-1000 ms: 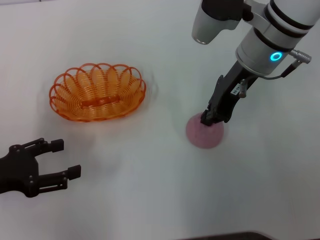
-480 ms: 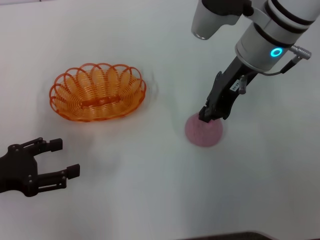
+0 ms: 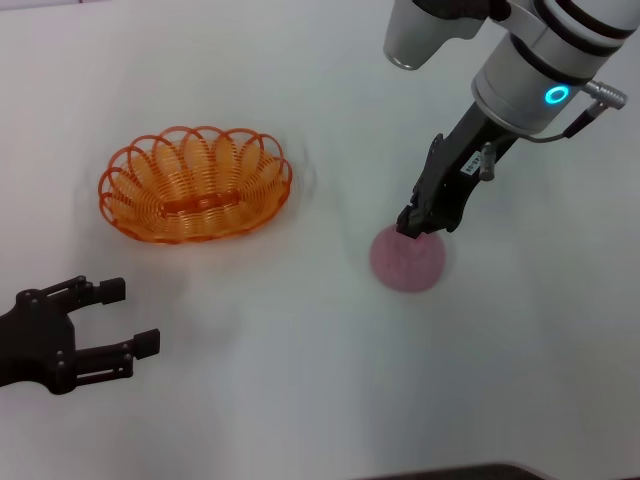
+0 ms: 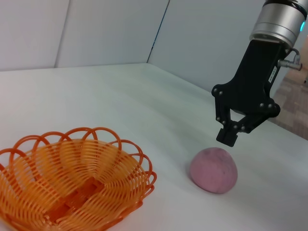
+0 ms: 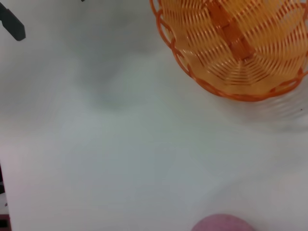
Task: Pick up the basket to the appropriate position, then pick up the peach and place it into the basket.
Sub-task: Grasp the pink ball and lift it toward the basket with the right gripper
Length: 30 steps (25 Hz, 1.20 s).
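The orange basket (image 3: pixel 195 185) stands on the white table, left of centre, and shows close up in the left wrist view (image 4: pixel 72 178) and the right wrist view (image 5: pixel 236 43). The pink peach (image 3: pixel 408 260) rests on the table to its right, also seen as the peach (image 4: pixel 214 169) from the left wrist. My right gripper (image 3: pixel 413 226) hangs just above the peach's far side, fingertips together and holding nothing; the same gripper (image 4: pixel 228 137) is clear of the fruit. My left gripper (image 3: pixel 130 318) lies open near the table's front left, apart from the basket.
Bare white table (image 3: pixel 280 340) lies between basket and peach and along the front. A pale wall stands behind the table in the left wrist view.
My right gripper has lifted slightly up and away from the peach, which stays on the table. The left arm and basket have not moved.
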Tool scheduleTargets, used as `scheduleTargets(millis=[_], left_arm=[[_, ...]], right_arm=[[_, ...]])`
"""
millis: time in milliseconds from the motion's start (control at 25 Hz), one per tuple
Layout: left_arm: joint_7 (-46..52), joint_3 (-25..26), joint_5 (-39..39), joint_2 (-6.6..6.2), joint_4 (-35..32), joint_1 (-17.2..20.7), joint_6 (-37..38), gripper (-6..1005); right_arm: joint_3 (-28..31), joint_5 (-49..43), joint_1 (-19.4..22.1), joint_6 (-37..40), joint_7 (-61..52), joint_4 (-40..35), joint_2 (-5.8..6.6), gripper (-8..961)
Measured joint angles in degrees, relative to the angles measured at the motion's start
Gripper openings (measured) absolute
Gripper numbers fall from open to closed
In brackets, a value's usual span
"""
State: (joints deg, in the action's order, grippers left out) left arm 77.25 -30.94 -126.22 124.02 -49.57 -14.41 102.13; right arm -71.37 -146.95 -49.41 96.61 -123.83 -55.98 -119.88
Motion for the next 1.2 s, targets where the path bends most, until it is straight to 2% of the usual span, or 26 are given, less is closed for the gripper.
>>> scheduleTargets(millis=[680, 880, 1200], left_arm=[[0.21, 0.0, 0.01, 0.0, 0.09, -0.02, 0.0, 869], [0.24, 0.0, 0.01, 0.0, 0.09, -0.16, 0.0, 869], [0.22, 0.0, 0.01, -0.01, 0.41, -0.28, -0.27, 869]], right_arm=[[-0.34, -0.4, 0.02, 1.62, 0.59, -1.5, 0.0, 163], [-0.74, -1.13, 0.02, 0.64, 0.51, -1.02, 0.0, 366], [-3.49, -2.2, -0.08, -2.37, -0.11, 0.76, -0.15, 358]])
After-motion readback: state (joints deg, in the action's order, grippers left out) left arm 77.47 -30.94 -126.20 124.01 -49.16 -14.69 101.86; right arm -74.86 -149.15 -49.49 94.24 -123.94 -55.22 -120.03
